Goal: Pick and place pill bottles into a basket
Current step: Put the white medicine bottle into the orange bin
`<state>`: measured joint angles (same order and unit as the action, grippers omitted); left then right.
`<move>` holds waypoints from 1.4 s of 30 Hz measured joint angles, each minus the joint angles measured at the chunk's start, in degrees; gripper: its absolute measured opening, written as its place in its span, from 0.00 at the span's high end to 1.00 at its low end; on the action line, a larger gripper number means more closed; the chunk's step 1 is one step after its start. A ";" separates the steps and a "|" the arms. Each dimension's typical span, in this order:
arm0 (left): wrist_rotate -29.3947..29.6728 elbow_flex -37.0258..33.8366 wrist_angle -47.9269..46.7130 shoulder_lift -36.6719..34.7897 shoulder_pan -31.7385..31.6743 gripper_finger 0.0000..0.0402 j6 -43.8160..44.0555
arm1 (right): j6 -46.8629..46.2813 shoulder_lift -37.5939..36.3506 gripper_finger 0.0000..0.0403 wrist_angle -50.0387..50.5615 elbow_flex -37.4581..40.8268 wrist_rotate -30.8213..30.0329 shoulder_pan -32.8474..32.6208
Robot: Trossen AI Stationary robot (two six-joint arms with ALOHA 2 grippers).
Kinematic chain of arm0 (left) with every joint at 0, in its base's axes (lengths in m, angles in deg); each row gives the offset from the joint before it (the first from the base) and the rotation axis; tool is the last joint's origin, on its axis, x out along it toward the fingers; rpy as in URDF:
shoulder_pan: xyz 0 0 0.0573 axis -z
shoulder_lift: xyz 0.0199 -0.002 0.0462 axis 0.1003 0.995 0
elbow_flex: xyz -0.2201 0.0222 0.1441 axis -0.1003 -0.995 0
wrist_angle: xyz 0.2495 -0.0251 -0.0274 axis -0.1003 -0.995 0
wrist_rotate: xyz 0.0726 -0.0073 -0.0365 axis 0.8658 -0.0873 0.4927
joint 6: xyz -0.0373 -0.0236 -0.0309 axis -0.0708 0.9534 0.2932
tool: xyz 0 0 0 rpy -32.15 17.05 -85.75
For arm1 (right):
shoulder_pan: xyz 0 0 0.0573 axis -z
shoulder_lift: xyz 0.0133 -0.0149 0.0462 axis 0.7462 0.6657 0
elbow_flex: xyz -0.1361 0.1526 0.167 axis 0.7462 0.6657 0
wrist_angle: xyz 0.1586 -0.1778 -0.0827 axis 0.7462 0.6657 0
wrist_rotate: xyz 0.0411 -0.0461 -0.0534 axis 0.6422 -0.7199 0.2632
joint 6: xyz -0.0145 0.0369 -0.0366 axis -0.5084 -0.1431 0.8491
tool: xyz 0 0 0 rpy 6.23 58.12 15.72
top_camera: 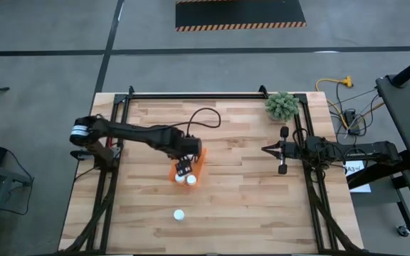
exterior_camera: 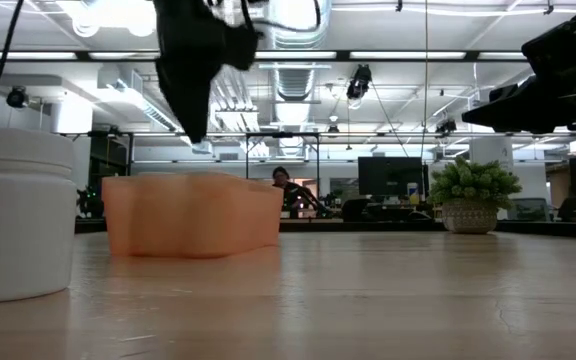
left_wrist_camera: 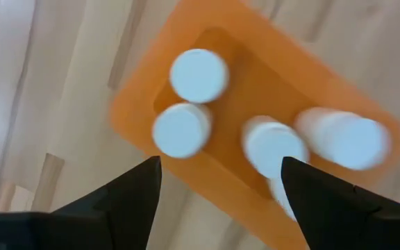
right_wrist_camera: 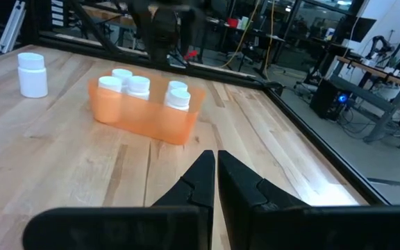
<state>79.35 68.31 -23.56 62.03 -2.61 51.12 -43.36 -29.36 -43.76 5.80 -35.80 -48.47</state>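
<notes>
Light wooden plank table framed by dark rails, on a grey floor; green fuzzy plant near the far right corner. In the low view, an open hall with ceiling lights, monitors and a person far behind.

Left arm stretched across to the table's middle, left gripper hanging directly above the basket, fingers spread apart and empty. Right arm parked at the right side, right gripper pointing toward the centre, fingers pressed together on nothing.

Basket bright orange, translucent, low-walled, holding white-capped pill bottles: four caps clear in the left wrist view, more possibly hidden. One further bottle standing upright alone on the bare wood, well apart from the basket toward the near edge.
</notes>
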 joint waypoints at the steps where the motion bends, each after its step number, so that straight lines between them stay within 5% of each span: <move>1: 0.02 0.00 0.08 -1.02 0.93 0.31 0.52 | 0.02 0.00 0.98 0.00 0.00 0.00 0.00; 11: -1.12 -0.04 2.64 -7.09 13.29 0.31 -6.73 | 0.00 0.02 0.98 0.00 0.00 -0.02 0.00; 19: -12.71 -0.70 9.90 -5.20 20.48 0.31 -20.56 | 0.00 0.00 0.98 0.00 0.00 0.00 0.00; 26: -13.93 -0.90 15.95 -1.51 23.20 0.31 -29.35 | 0.00 0.00 0.98 0.00 0.00 0.00 0.00; 42: -13.84 -0.68 14.14 8.53 26.35 0.31 -29.14 | 0.00 0.00 0.98 -0.02 0.00 0.00 0.02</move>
<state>65.51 67.63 -9.42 70.56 23.74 21.98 -43.36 -29.36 -43.78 5.80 -35.80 -48.46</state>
